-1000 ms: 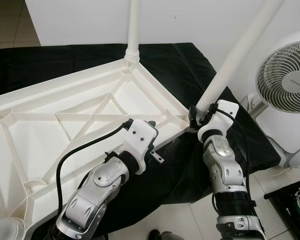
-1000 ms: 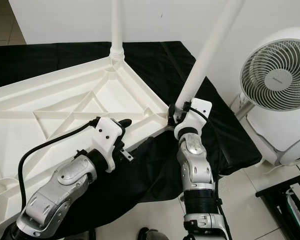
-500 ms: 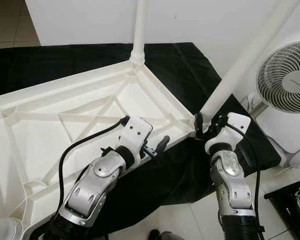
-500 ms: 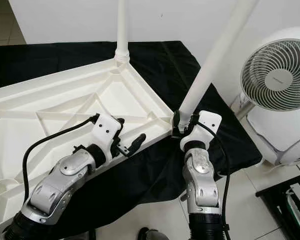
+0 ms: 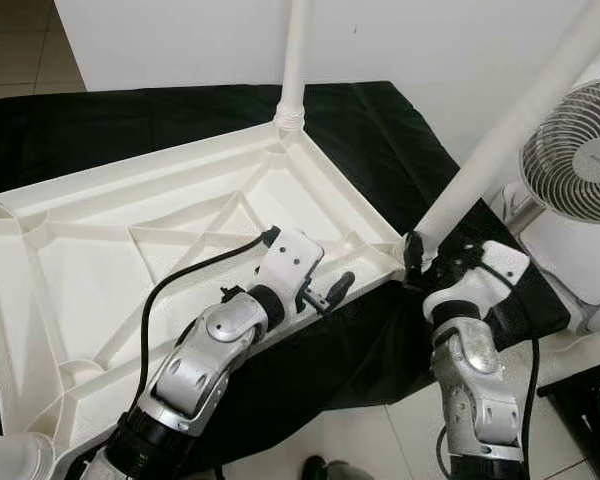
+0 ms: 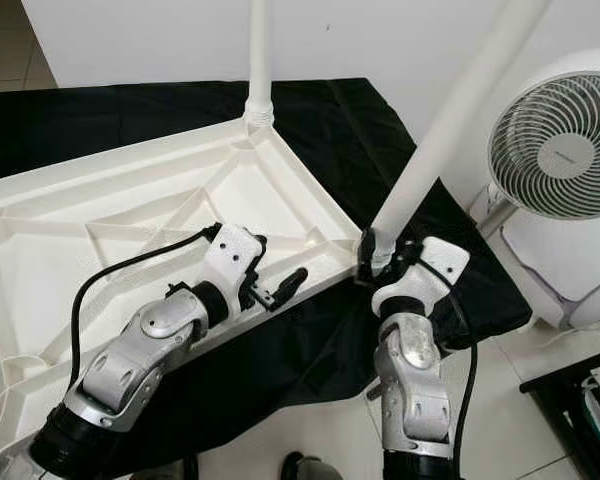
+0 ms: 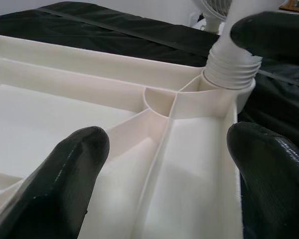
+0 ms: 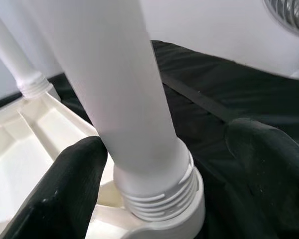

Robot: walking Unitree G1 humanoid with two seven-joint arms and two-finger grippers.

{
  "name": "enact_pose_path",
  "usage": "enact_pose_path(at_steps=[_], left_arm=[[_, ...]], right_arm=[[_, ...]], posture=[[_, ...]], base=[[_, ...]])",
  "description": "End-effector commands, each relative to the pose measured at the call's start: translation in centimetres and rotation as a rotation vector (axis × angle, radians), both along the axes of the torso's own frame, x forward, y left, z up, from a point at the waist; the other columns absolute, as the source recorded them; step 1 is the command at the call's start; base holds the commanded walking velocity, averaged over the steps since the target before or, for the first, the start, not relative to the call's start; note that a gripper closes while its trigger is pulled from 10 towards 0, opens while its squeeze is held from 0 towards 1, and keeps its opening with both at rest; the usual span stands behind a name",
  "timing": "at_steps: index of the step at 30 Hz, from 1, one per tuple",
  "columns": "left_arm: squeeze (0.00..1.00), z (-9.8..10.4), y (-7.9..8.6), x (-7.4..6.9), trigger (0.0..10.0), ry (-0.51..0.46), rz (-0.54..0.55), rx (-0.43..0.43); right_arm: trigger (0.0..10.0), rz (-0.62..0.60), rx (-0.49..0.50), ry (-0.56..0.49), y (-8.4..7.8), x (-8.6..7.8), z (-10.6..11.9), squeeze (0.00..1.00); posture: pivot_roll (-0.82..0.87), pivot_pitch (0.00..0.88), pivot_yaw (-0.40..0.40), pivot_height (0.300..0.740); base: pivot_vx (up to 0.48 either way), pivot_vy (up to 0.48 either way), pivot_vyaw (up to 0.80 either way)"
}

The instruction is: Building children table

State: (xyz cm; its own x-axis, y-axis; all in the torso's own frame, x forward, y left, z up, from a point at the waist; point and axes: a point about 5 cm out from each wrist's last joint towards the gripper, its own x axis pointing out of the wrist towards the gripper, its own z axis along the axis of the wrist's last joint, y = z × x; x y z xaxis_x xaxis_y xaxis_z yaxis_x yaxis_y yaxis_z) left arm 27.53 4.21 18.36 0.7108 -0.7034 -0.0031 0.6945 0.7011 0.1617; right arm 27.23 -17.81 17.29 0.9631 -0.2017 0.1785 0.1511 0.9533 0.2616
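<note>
While the white plastic tabletop [image 5: 130,270] lies upside down on a black cloth [image 5: 380,140], ribbed underside up, the left eye view shows the left arm reaching forward over its near edge, bent at the elbow. The left gripper [image 5: 332,290] hangs at that rim with its black fingers apart, holding nothing. The right arm rises from below, its right gripper [image 5: 427,262] at the near right corner of the tabletop, at the foot of a white table leg [image 5: 520,120]. That leg leans up and away to the right; a second leg [image 5: 296,60] stands nearly upright at the far corner. A white fan [image 5: 580,160] stands to the right.

Seen from the right eye, the same layout holds, with the tilted leg [image 6: 450,130] seated in the corner socket.

Through the left wrist view, two spread fingers [image 7: 55,189] flank a rib of the tabletop, touching nothing, with the leg's threaded base [image 7: 229,69] ahead.

Along the right wrist view, one finger [image 8: 65,194] lies against the leg just above its threaded collar [image 8: 159,194]; the other finger stands apart from it, so the jaws are open around the leg.
</note>
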Motion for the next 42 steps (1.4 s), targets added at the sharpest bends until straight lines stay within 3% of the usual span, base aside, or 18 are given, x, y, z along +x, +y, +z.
enact_pose_path(at_steps=[1,5,9,13,15,19,23,27,32,36,42], left_arm=[[0.00,0.0,-0.6,-0.4,10.0,0.008,-0.118,0.009],[0.00,0.5,-0.5,-0.1,10.0,0.006,-0.138,0.012],[0.00,0.7,-0.6,-0.1,10.0,0.030,-0.173,0.013],[0.00,0.8,-0.7,-0.1,10.0,0.026,-0.184,0.019],[0.00,1.0,-1.1,-0.3,10.0,0.027,-0.224,0.043],[0.00,0.7,-1.8,-0.6,10.0,0.058,-0.283,0.118],[0.00,0.4,-2.0,-0.6,10.0,0.073,-0.296,0.165],[0.00,-0.3,-2.2,0.1,10.0,0.131,-0.254,0.264],[0.00,-0.1,-2.4,0.1,10.0,0.144,-0.252,0.278],[0.00,0.0,-2.6,-0.6,10.0,0.138,-0.305,0.299],[0.00,-0.1,-3.5,-1.8,10.0,0.139,-0.401,0.311]], right_arm=[[10.0,-0.054,0.030,-0.031,-1.4,-0.7,0.5,0.00],[10.0,0.001,0.057,-0.017,-0.8,-1.5,-0.2,0.00],[10.0,0.230,0.146,0.031,1.0,-2.7,-1.5,0.00],[10.0,0.276,0.119,0.039,1.1,-3.1,-1.8,0.00],[10.0,0.343,0.115,0.065,0.6,-4.0,-2.6,0.00],[10.0,0.334,0.107,0.083,-0.5,-4.6,-2.9,0.00],[10.0,0.341,0.099,0.078,-0.7,-4.8,-2.6,0.00],[10.0,0.376,0.123,0.050,-0.2,-5.2,-1.9,0.00],[10.0,0.384,0.126,0.040,0.0,-5.5,-1.7,0.00],[10.0,0.375,0.142,0.036,-0.4,-5.7,-1.7,0.00],[10.0,0.286,0.119,0.014,-2.1,-6.2,-1.4,0.00]], posture=[[0.01,0.182,-0.053,0.740],[0.01,0.185,-0.049,0.740],[0.02,0.187,-0.047,0.740],[0.02,0.187,-0.045,0.740],[0.01,0.187,-0.034,0.740],[0.00,0.185,-0.024,0.740],[-0.01,0.184,-0.015,0.740],[-0.01,0.187,-0.001,0.740],[-0.02,0.186,0.003,0.740],[-0.02,0.194,0.010,0.740],[-0.04,0.199,0.019,0.740]], base=[[0.000,0.000,0.00],[0.000,0.000,0.00],[0.000,0.000,0.00],[0.000,0.000,0.00],[0.000,0.000,0.00],[0.000,0.000,0.00],[0.000,0.000,0.00],[0.000,0.000,0.00],[0.000,0.000,0.00],[0.000,0.000,0.00],[0.000,0.000,0.00]])
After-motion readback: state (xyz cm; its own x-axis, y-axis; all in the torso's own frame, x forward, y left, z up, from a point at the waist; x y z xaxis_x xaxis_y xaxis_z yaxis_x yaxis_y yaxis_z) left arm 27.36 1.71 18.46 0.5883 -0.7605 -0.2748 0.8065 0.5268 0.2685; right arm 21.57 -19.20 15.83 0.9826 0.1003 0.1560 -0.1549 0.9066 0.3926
